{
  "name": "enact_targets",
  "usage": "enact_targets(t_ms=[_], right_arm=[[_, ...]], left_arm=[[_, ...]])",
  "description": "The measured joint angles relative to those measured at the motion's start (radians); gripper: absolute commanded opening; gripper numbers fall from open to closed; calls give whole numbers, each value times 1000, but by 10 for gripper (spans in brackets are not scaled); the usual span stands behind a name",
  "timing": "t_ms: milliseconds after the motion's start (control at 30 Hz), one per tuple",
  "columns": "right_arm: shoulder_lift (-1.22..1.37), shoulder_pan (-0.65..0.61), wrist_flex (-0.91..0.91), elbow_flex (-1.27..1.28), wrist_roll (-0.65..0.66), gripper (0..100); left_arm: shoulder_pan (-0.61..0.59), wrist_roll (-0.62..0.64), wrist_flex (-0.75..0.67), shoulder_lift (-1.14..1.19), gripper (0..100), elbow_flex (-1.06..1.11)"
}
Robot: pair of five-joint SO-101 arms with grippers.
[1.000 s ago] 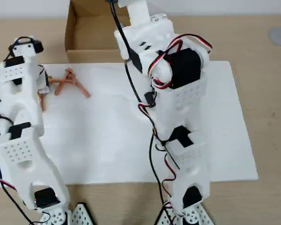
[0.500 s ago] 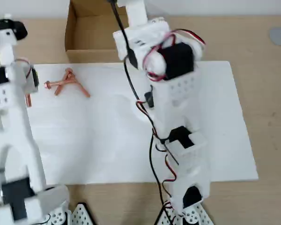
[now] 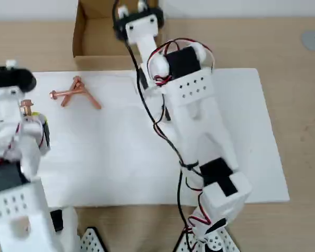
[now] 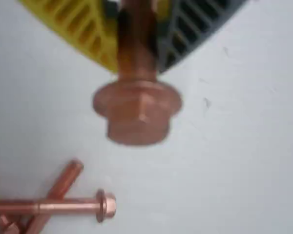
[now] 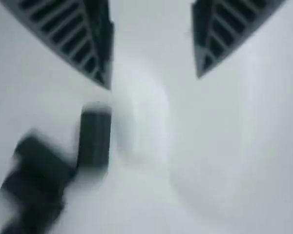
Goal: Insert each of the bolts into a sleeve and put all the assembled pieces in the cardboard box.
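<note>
L gripper (image 4: 136, 63) clamps copper bolt (image 4: 136, 114), unsleeved; R gripper (image 5: 152, 78) wide, empty. We judge task early: loose bolts (image 3: 73, 93) lie by far-left corner of mat (image 3: 241, 136), no assemblies seen in cardboard box (image 3: 102, 63).

Overhead, close wrist views; bolts (image 3: 73, 93) shared

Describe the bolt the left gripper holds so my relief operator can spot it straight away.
Find the white mat and go to its left edge, where the left gripper is. The copper bolt is clamped by its shank there, flanged hex head sticking out. Unlike the loose bolts lying crossed in a heap near the cardboard box, it is held, not lying on the mat.
</note>
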Motion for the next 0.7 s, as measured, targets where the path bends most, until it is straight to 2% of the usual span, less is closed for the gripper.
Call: enact_targets(t_ms=[200, 500, 700], right_arm=[[2, 11, -40, 189, 0, 145], [2, 121, -135, 296, 0, 145], [34, 138, -189, 394, 98, 145]], left_arm=[[0, 0, -51, -279, 9, 147], [-2, 0, -55, -624, 9, 261], [-2, 0, -55, -736, 9, 287]])
